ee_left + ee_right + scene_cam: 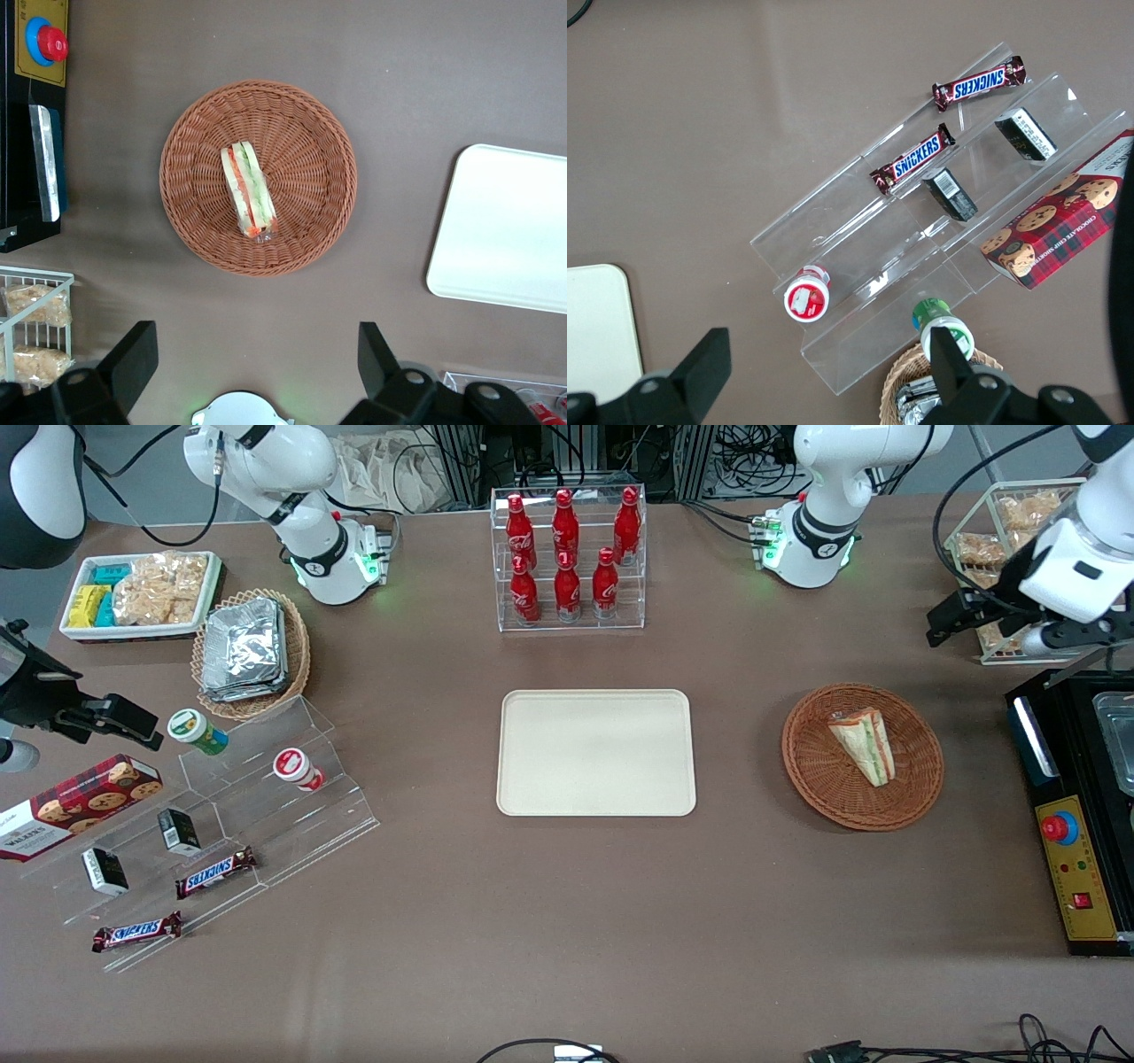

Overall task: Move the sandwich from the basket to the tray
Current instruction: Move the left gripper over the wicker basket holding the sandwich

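While the sandwich (pixel 248 191) lies on its side in the basket (pixel 190 133), well below the gripper (pixel 257 359), the gripper hangs high with fingers spread wide, empty, ready to descend. The tray (pixel 595 804) sits bare nearby on the tabletop (pixel 567 921).

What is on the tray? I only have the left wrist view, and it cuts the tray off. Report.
Observer: Nothing. The front view shows the whole tray bare.
Operator: Tell me what stands near it.
Observer: A clear rack of red bottles, farther from the front camera than the tray.
Operator: Place the gripper for me.
Observer: The gripper hangs above the table, farther from the front camera than the basket holding the sandwich, fingers open.
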